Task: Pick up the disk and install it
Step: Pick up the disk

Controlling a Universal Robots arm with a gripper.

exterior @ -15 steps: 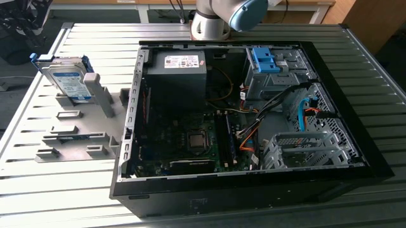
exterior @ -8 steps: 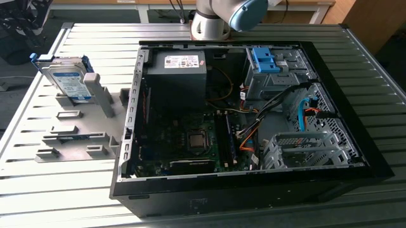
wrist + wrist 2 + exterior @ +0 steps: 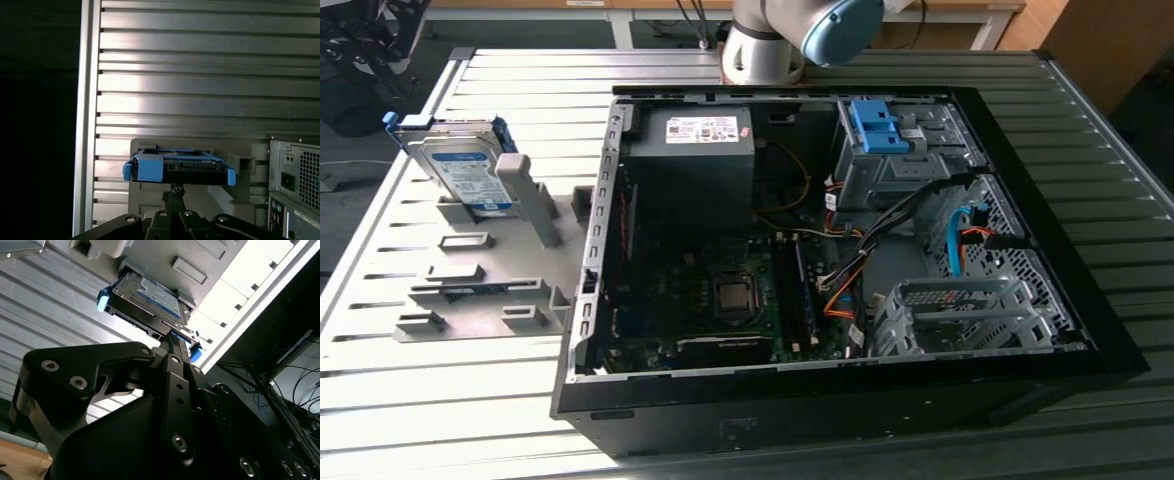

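The disk (image 3: 464, 170) is a silver drive with a white-and-blue label and a blue frame. It stands on edge in a grey holder (image 3: 494, 290) at the exterior view's left, beside the open computer case (image 3: 1067, 300). Both wrist views show the disk (image 3: 150, 300) (image 3: 177, 167) ahead of my gripper (image 3: 172, 192) (image 3: 171, 337), with a gap between them. The gripper's fingers are together and hold nothing; it is shut. The arm's base (image 3: 767, 40) stands behind the case.
Inside the case are a grey power supply box (image 3: 694, 150), a drive bay with a blue clip (image 3: 881, 125), a silver drive cage (image 3: 961, 310) and loose cables (image 3: 961, 230). Everything rests on a slatted metal table (image 3: 720, 70).
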